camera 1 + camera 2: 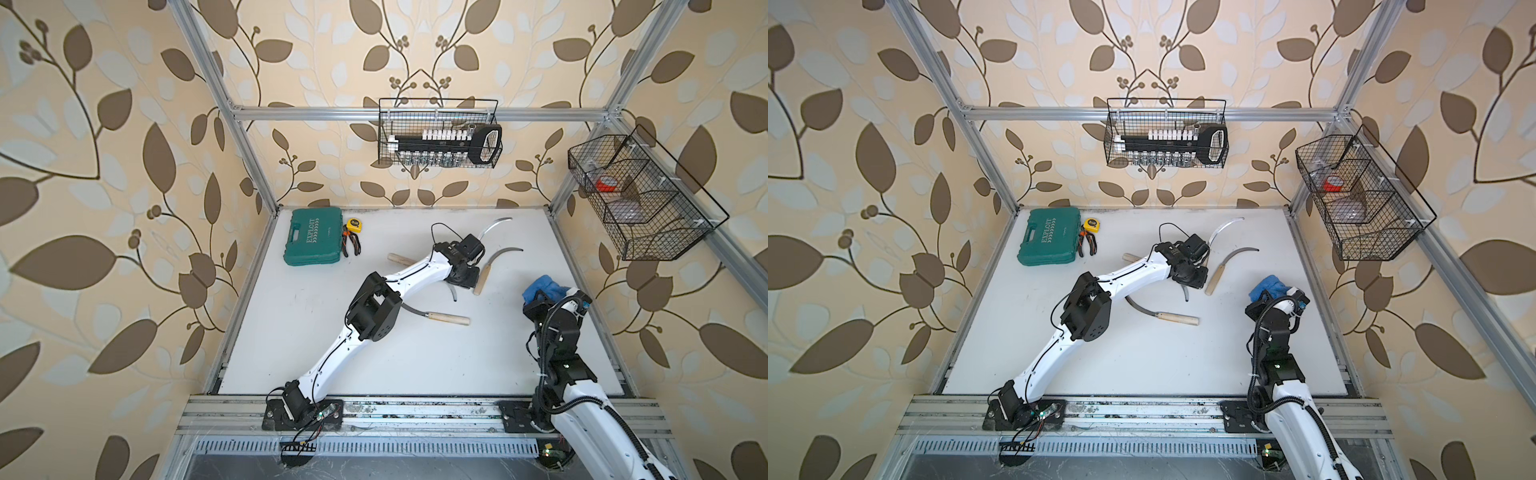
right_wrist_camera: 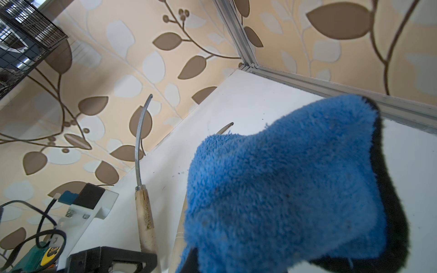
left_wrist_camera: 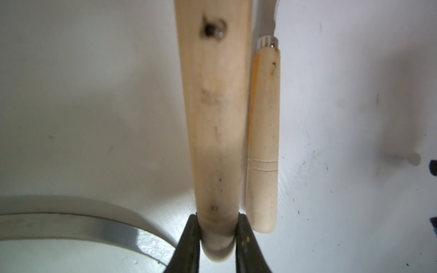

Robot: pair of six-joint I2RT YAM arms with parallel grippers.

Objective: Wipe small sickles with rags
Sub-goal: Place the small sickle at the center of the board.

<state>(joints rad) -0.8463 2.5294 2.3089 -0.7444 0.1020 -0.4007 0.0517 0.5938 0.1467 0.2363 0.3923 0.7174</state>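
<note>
Gripping the stiff sickle [image 3: 214, 118] by its wooden handle end suits the closed left jaws, while the right jaws clamp the soft, floppy rag [image 2: 283, 189]

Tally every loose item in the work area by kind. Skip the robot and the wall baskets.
sickles: 4
blue cloth: 1
green tool case: 1
tape measure: 1
pliers: 1
Total: 8
</note>
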